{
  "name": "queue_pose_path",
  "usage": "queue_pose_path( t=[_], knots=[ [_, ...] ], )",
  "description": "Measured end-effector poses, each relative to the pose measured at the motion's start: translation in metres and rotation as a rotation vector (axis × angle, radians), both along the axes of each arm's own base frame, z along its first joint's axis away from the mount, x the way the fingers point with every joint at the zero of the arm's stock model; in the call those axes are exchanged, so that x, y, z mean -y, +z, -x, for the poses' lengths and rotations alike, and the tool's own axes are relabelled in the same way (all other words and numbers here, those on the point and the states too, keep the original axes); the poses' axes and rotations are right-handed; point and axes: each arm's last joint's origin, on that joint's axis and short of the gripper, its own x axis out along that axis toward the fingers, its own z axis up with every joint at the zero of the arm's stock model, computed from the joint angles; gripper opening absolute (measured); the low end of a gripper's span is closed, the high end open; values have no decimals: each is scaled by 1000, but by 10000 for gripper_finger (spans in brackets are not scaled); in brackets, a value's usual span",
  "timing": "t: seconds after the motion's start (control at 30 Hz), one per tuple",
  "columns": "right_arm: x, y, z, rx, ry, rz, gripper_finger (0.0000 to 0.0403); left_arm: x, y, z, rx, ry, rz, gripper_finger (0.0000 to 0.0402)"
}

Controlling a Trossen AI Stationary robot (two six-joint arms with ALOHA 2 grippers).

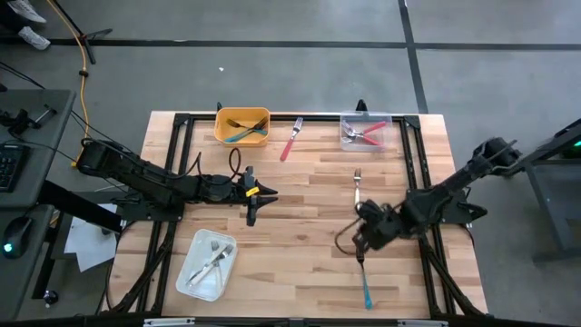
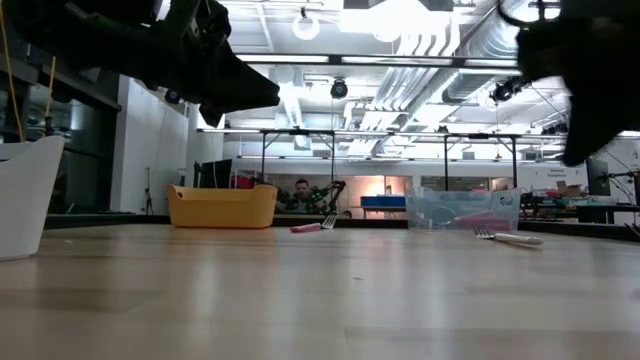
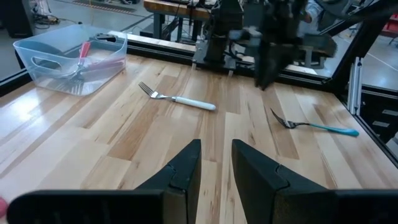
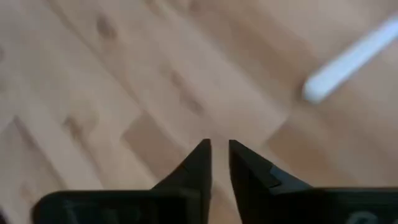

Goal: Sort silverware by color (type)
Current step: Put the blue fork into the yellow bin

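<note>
Three forks lie flat on the wooden table. A white-handled fork [image 1: 358, 187] [image 3: 180, 98] [image 2: 510, 237] sits right of centre. A teal-handled fork [image 1: 365, 283] [image 3: 314, 126] lies near the near edge, and a red-handled fork [image 1: 290, 139] [image 2: 312, 226] lies between the far bins. My right gripper [image 1: 361, 242] [image 4: 217, 144] hovers between the white and teal forks, open by a narrow gap and holding nothing. The white handle's end [image 4: 348, 62] shows ahead of it. My left gripper [image 1: 252, 216] [image 3: 216, 144] waits above the table's middle, open by a narrow gap and empty.
A yellow bin [image 1: 242, 125] [image 2: 222, 206] with teal forks and a clear bin [image 1: 365, 130] [image 3: 68, 59] with red forks stand at the far edge. A white bin [image 1: 207, 263] [image 2: 25, 195] with white forks stands near left. Bare wood lies between the arms.
</note>
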Motion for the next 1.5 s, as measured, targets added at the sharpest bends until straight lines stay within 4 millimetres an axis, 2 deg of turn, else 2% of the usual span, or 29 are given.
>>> queue_pose_path(
  t=[0.13,0.27,0.4,0.6,1.0,1.1,1.3,1.5],
  knots=[
    [-21,-10,7,-67,-30,-84,87,0,0,0,0,0,0,81],
    [-39,-20,5,-158,-43,-149,110,0,0,0,0,0,0,81],
    [-53,-32,-3,-245,-30,-209,118,0,0,0,0,0,0,81],
    [-68,-46,-17,-249,-2,-320,119,0,0,0,0,0,0,80],
    [-70,-63,-22,-325,0,-329,115,0,0,0,-1,0,0,80],
    [-69,-63,-21,-327,35,-314,94,0,0,0,0,0,1,80],
    [-69,-63,-22,-297,130,-258,12,0,-1,0,3,11,45,80],
    [-56,-51,-28,-164,166,-132,16,1,-12,-6,-23,12,41,80]
  ],
)
